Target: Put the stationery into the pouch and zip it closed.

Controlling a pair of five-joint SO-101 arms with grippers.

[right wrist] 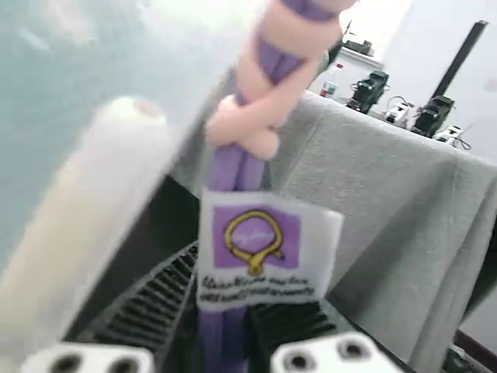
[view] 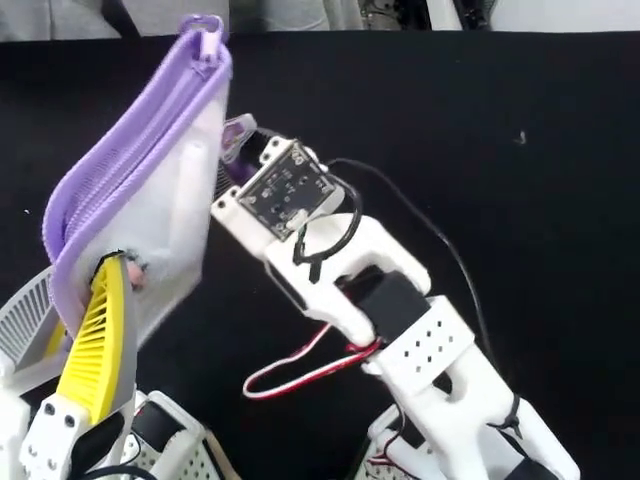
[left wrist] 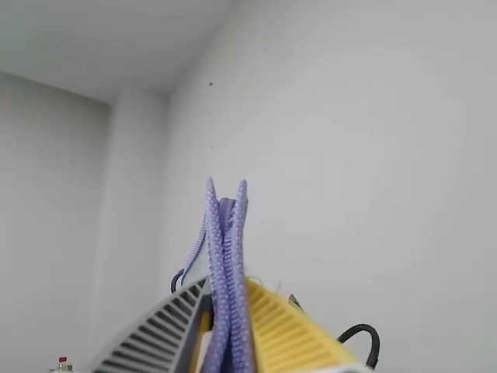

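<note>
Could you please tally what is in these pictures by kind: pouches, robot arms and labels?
Pouch: 1
Arms, the left arm and the right arm: 2
Label: 1
Total: 4

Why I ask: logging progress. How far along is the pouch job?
Seemingly done: a pale stick shows through the pouch wall. In hand: the left gripper has its jaws clamped on the zipper edge, the right gripper on the purple tag. Left: zipping; the slider sits at the upper end, closure unclear.
</note>
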